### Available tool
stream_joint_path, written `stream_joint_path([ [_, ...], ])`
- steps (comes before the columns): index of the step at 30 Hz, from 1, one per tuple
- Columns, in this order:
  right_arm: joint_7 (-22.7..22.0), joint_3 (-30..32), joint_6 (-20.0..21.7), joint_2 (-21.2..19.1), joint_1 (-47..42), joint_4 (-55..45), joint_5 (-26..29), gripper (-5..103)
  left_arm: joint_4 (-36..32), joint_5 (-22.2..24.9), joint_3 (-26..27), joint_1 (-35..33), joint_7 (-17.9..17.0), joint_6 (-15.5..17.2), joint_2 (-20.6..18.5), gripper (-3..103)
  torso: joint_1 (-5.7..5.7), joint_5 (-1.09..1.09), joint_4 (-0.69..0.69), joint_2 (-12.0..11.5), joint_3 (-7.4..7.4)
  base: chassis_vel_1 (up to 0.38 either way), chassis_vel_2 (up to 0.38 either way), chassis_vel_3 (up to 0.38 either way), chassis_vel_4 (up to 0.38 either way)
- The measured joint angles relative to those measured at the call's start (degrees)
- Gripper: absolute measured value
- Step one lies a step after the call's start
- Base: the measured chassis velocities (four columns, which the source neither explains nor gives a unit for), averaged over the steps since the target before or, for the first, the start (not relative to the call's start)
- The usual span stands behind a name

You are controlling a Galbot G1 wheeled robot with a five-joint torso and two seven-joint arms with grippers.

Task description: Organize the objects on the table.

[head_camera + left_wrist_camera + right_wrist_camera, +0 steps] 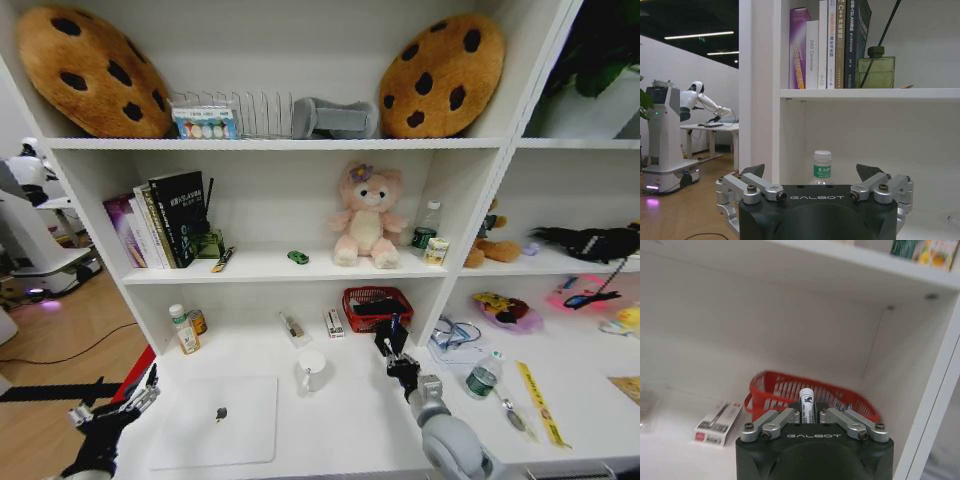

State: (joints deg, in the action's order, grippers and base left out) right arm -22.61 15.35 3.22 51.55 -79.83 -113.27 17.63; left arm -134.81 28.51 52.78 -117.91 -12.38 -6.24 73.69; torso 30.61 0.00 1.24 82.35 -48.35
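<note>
A white pen [806, 401] with a small black mark on its barrel stood clamped between the fingers of the right gripper [809, 416] (stamped GALBOT), just before the red basket [790, 390] at lower centre of the right wrist view. The silver laptop [215, 420] lay closed on the white surface [340, 420], lower left in the head view; the green toy car [298, 257] sat on the middle shelf. The left gripper [815, 175], also marked GALBOT, hung open at the surface's left edge, facing a green-labelled bottle [822, 167].
</note>
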Motion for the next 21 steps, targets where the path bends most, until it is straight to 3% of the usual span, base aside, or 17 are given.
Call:
stream_joint_path([
  [7,0.4,0.1,-5.1,0.0,5.4,2.9,-4.2,13,-0.3,-0.3,-0.1,-0.1,-0.1,0.1,0.2,100,0.0,-0.01,-0.01,0.0,0.0,0.0,0.0,0.0,0.0],
  [21,3.1,-2.4,-10.1,2.3,15.6,13.3,-2.4,13,-0.4,-0.6,-0.2,0.0,-0.9,0.2,0.4,100,0.0,0.0,-0.01,0.0,0.0,0.0,0.0,0.0,0.0],
])
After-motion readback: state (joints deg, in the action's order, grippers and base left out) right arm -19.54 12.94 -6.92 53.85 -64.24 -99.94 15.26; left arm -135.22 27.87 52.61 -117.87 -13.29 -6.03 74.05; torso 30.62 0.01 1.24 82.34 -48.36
